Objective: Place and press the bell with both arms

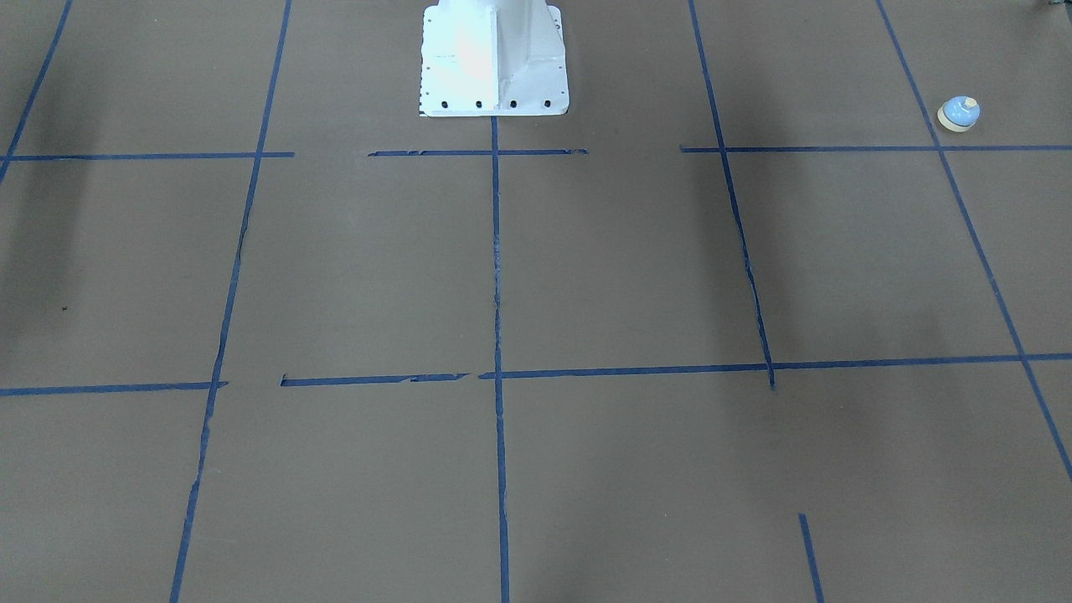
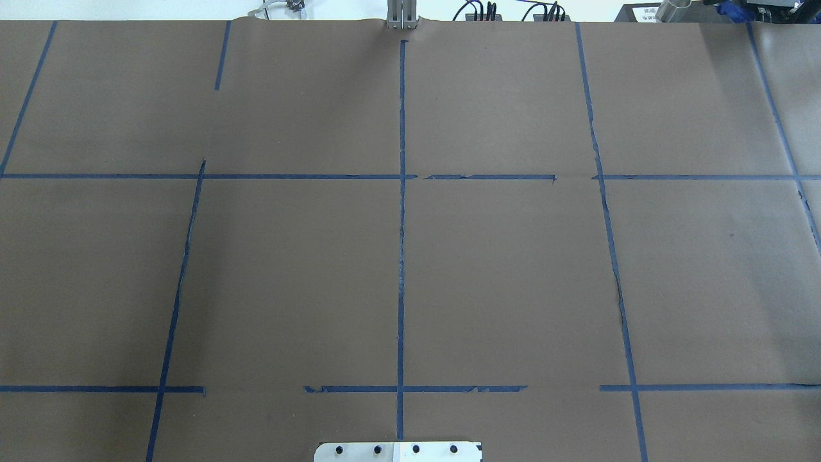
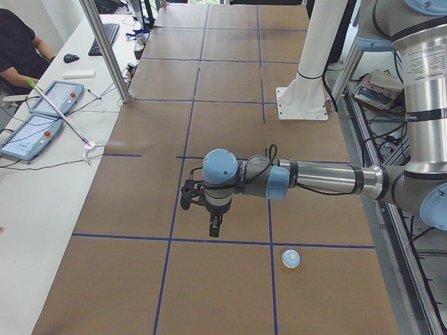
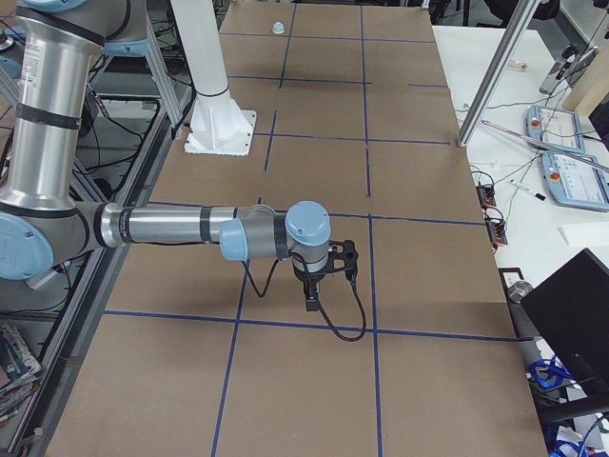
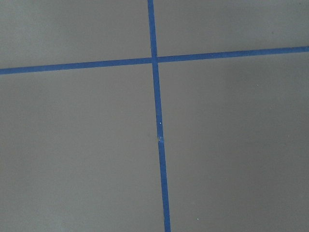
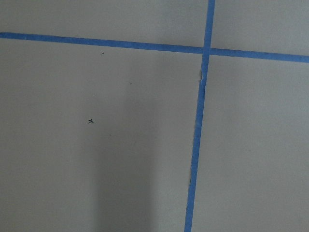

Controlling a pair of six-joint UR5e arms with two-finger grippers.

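– well, left gripper (image 3: 215, 227) hangs mid-frame in the left side view; the bell (image 3: 291, 259) sits upright lower right of it, past the blue tape line (image 3: 140, 237).
– claws apart or together?
– cannot tell, either one. right gripper (image 4: 312, 300) is well apart from the bell, so left arm (image 3: 321, 178) looks nearer. flat brown table (image 3: 105, 293), taped grid.

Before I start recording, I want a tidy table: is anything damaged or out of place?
Only the blue tape grid is frayed and gapped in places, with one line running crooked. The small light-blue dome bell stands upright.
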